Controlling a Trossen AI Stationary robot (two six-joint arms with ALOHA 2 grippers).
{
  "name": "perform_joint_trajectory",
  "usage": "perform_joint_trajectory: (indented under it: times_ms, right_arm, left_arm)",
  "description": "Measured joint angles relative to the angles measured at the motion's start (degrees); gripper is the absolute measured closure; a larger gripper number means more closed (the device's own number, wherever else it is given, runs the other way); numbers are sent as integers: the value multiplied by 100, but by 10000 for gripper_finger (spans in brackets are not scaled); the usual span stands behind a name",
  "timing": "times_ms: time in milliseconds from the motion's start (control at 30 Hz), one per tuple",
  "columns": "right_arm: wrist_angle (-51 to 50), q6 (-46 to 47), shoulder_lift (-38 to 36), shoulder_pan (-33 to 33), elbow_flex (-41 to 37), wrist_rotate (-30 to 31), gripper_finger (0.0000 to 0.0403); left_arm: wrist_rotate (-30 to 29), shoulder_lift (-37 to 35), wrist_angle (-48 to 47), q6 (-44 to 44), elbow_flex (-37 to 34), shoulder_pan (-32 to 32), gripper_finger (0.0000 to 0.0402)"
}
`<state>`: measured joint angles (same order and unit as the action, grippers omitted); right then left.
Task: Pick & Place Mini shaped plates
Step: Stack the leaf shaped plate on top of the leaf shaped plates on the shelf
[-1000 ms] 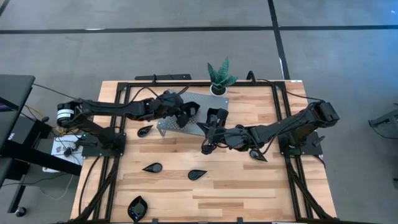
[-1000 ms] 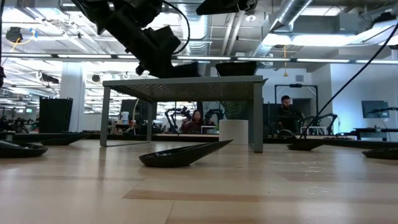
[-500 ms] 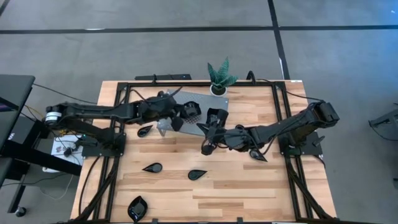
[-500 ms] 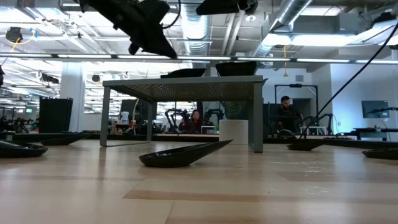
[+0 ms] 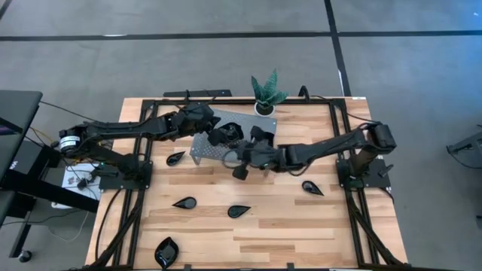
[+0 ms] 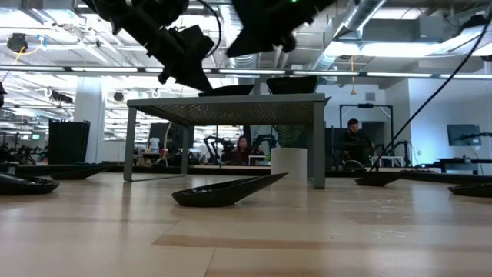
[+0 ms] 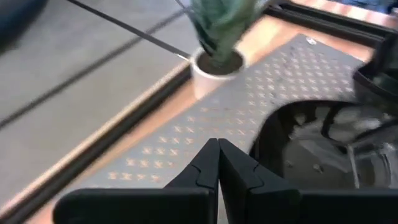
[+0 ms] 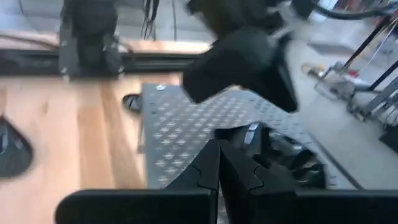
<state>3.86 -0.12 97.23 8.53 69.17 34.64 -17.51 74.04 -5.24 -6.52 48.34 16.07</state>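
Two mini shaped plates (image 6: 227,90) (image 6: 292,83), glossy black, lie on top of the grey perforated stand (image 5: 215,147); one of them (image 7: 311,149) shows in the left wrist view. Several more rest flat on the wooden table: (image 5: 175,158), (image 5: 184,202), (image 5: 239,211), (image 5: 312,187), (image 5: 166,251). My left gripper (image 5: 220,135) hovers shut above the stand, holding nothing. My right gripper (image 5: 235,159) hovers shut over the stand's near edge and points toward the left arm, also holding nothing.
A small green potted plant (image 5: 265,94) stands at the table's far edge, just beyond the stand. Black frame rails (image 5: 143,173) run along the left and right sides of the table. The two grippers hover close together over the stand.
My left gripper has pulled back and up from the plate on the stand, then shifted toward the far edge. My right gripper has swung toward the table's left and far side, to the stand's near edge, and has rolled. The plates have stayed still.
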Motion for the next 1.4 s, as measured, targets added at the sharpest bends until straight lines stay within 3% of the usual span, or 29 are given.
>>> perform_joint_trajectory:
  times_ms: [200, 333, 633, 900, 1400]
  right_arm:
    - [-2650, 967, 844, 10, 1514, 117, 403]
    - [-3548, 1118, 1408, -31, 2316, 200, 403]
    - [-4391, 1488, 1829, -240, 3329, 443, 403]
    - [-4665, 1567, 1782, -525, 3359, 432, 403]
    - [-4824, 1453, 1810, -914, 3357, 484, 403]
  left_arm:
    - [259, -47, -17, 2, -2, 97, 396]
    - [298, -50, -187, -13, -2, 80, 396]
    - [426, -48, -449, -7, -33, 75, 396]
    - [1146, -48, -502, 28, -35, 72, 396]
    - [1164, -48, -495, 558, -35, -296, 396]
